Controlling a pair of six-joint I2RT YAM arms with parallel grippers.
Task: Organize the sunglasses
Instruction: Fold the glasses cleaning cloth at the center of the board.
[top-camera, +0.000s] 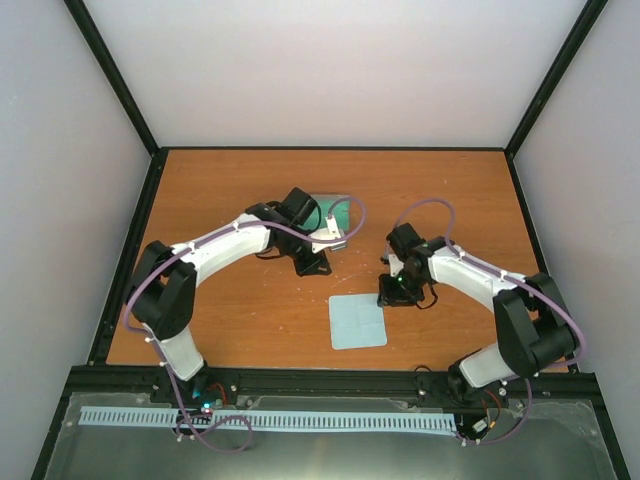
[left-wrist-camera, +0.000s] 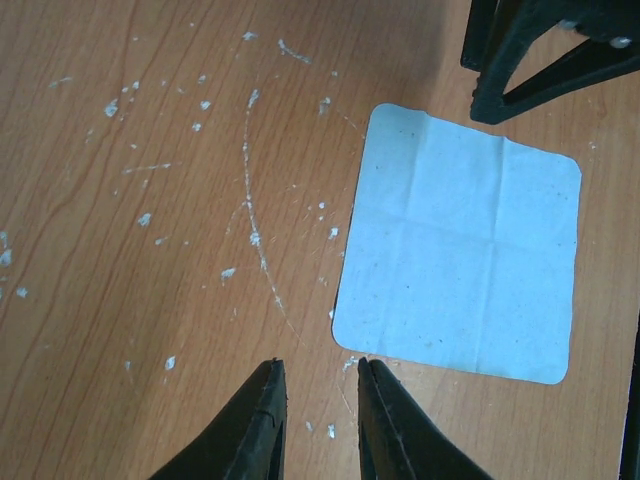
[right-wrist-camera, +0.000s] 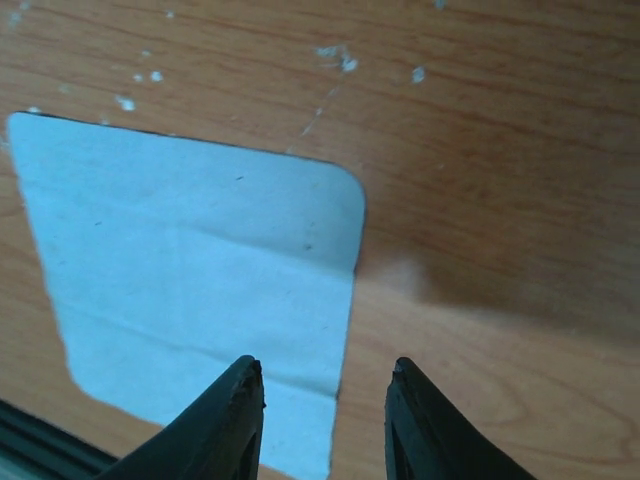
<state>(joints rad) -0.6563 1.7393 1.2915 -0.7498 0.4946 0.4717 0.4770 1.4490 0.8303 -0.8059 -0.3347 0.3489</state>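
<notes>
Surface: an orange-brown wooden table (top-camera: 240, 320) is enclosed by pale walls.
Cloth: a light blue cloth (top-camera: 357, 321) is laid flat between the grippers.
Case: a teal-lined case (top-camera: 338, 207) is partly hidden by the left arm.
Left gripper (left-wrist-camera: 318, 368): fingers narrowly parted, nothing held.
Right gripper (right-wrist-camera: 325, 368): fingers parted wider, nothing held.
Sunglasses: not made out; location cannot be told.

blue cloth (top-camera: 357, 321) flat on table (top-camera: 250, 320) | teal-lined case (top-camera: 338, 206) partly under left arm (top-camera: 230, 245)
</notes>
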